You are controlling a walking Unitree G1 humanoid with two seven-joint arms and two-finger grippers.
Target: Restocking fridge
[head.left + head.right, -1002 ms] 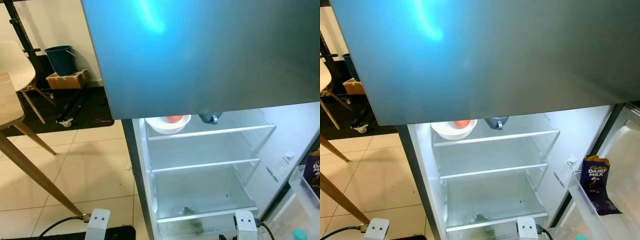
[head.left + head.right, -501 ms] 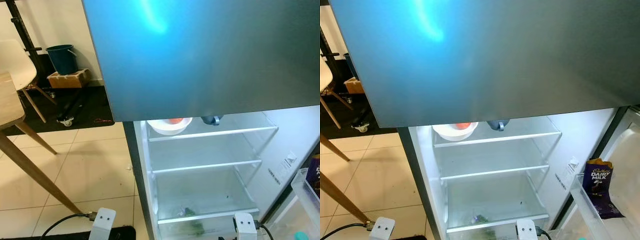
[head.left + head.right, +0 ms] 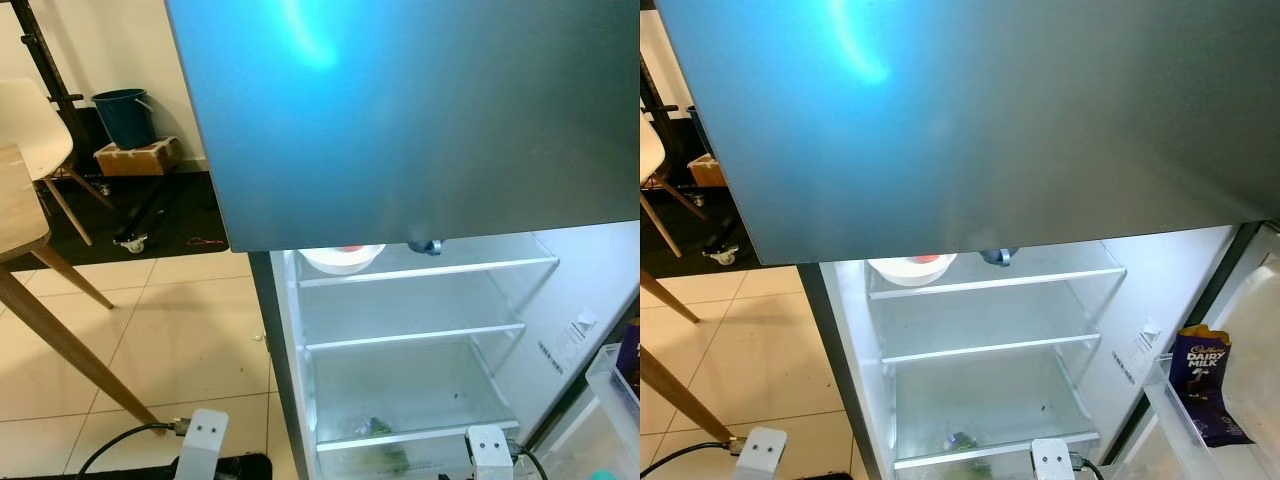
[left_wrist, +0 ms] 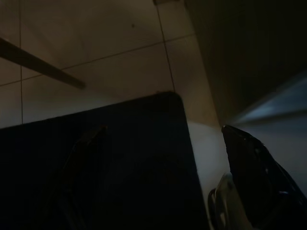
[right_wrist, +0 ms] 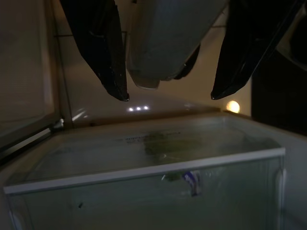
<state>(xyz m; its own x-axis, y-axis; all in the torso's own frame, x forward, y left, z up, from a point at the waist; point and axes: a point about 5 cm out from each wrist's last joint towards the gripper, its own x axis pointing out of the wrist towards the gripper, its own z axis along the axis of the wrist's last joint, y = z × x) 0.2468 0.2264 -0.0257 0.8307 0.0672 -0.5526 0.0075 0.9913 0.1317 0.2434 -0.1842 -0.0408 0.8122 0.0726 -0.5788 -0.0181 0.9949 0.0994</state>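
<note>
While the closed grey-blue upper fridge door (image 3: 400,110) spans the top of the head views, the lit white fridge compartment (image 3: 420,350) lies open in the lower centre. On its top glass shelf (image 3: 430,270), at the upper edge of the opening, a white round bowl (image 3: 342,258) holds something red, and a small blue-grey cup (image 3: 427,246) stands to its right, both half hidden by the door above. Two more glass shelves sit below, with greenish items in the clear bottom drawer (image 5: 144,163). At the lower right of the right eye view, a purple Cadbury Dairy Milk chocolate bag (image 3: 1202,375) stands in the clear door bin (image 3: 1180,425).

At the bottom edge, the right arm's white wrist (image 3: 488,445) is low before the fridge; the right gripper (image 5: 170,93) has its black fingers (image 5: 103,52) spread apart, holding nothing, above the drawer. The left gripper (image 4: 163,177) hangs over a dark mat (image 4: 120,158) on beige floor tiles (image 3: 150,340), fingers apart. A wooden table leg (image 3: 70,350) crosses the left.
</note>
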